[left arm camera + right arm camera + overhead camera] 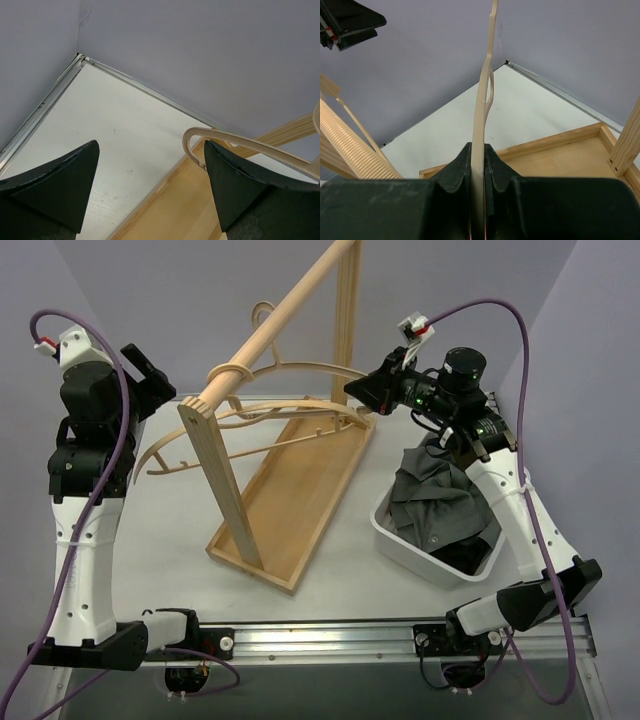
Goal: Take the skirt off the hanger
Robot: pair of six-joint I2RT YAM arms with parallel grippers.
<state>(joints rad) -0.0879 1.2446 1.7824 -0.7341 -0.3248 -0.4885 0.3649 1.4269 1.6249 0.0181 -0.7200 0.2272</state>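
A bare wooden hanger (pixel 290 365) hangs from the wooden rail (pixel 275 325) of the rack. My right gripper (pixel 362 390) is shut on the hanger's right end; in the right wrist view the hanger (pixel 482 105) runs edge-on up from between the closed jaws. The grey skirt (pixel 440 508) lies crumpled in the white bin (pixel 400 545) at the right, off the hanger. My left gripper (pixel 150 375) is open and empty, up beside the hanger's left end; in the left wrist view the hanger's curved tip (pixel 192 145) shows next to the right finger (pixel 240 185).
The wooden rack stands on a tray-like base (pixel 290 510) in the table's middle, with an upright post (pixel 222 480) in front and another (pixel 347 310) behind. The table's back corner and purple walls show in the left wrist view.
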